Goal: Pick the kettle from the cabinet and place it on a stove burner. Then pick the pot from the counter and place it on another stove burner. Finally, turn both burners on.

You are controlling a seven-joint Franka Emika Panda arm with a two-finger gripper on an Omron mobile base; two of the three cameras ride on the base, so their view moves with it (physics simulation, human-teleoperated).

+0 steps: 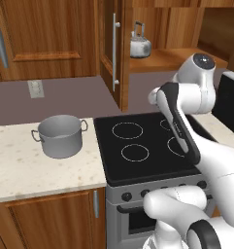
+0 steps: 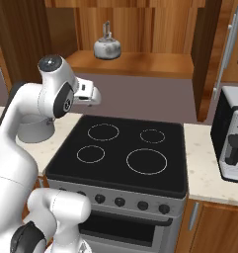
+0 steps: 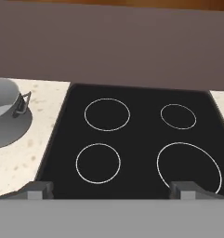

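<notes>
Arm poised over bare stove, kettle waiting on cabinet shelf

From left: the pot (image 1: 59, 135) sits on the cream surface (image 1: 21, 168) just beside the stove (image 1: 138, 146), whose four burners lie bare; the gripper (image 3: 111, 189) hangs above them, jaws wide and holding nothing. The kettle (image 1: 140, 44) stands upright on the shelf of the cabinet (image 1: 159, 59), its door (image 1: 111, 48) swung open. The reach likely calls for rising and closing on the arched handle, clear of the door's edge at left; the shelf's right offers room.
</notes>
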